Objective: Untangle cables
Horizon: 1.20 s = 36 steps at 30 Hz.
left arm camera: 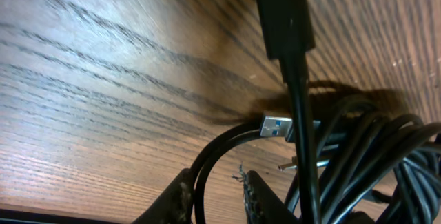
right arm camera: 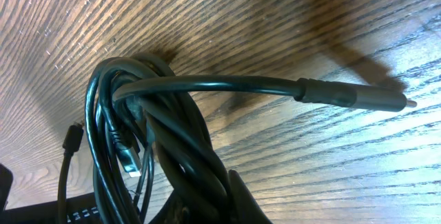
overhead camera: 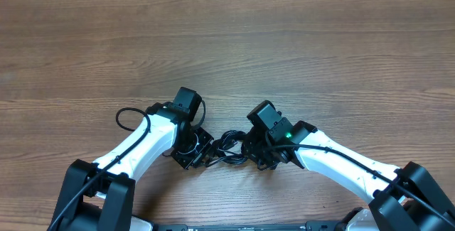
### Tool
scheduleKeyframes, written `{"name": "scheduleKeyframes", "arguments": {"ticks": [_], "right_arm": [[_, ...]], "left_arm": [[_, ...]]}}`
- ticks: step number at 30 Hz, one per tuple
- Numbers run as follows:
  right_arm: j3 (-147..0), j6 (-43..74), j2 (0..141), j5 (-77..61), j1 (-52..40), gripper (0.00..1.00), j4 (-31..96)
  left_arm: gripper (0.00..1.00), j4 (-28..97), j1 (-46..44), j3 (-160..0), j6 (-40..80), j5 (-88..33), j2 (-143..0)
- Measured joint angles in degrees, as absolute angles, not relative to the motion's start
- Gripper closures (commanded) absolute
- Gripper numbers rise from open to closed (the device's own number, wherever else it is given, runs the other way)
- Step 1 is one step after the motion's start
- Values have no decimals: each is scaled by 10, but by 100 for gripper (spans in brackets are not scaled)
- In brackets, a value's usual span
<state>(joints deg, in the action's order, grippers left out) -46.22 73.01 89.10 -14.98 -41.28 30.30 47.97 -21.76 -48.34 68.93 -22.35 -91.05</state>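
1. Left arm (overhead camera: 135,149): white, reached inward toward the centre, wrist bent down.
2. Left gripper (left arm camera: 217,200): jaws stood narrowly apart.
3. Right arm (overhead camera: 341,163): white, angled inward, facing the left.
4. Right gripper (right arm camera: 207,203): jaws were clamped on the cables (right arm camera: 172,134).

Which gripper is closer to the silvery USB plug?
Left. The silvery USB plug lies just beyond the fingertips of the left gripper; the right gripper clamps the cables farther off, that plug also seen in its view.
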Motion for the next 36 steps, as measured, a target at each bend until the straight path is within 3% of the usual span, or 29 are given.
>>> {"name": "scheduleKeyframes", "arguments": {"ticks": [4,18,26,35,36], "right_arm": [[-462,730,891,-150,-413,91,303],[-462,731,891,-158,-413,91,317],[-465,730,891,-163,-414,91,315],[-462,729,892,-160,-413,90,328],[-462,729,892,-160,-413,90,328]], "left_arm": [[96,480,-222,-483,688,-224,-910],[96,482,-200,-496,672,-182,-910],[96,601,-145,-642,580,-178,-911],[96,600,-134,-704,542,-90,-911],[85,600,-134,-704,540,-89,-911]]}}
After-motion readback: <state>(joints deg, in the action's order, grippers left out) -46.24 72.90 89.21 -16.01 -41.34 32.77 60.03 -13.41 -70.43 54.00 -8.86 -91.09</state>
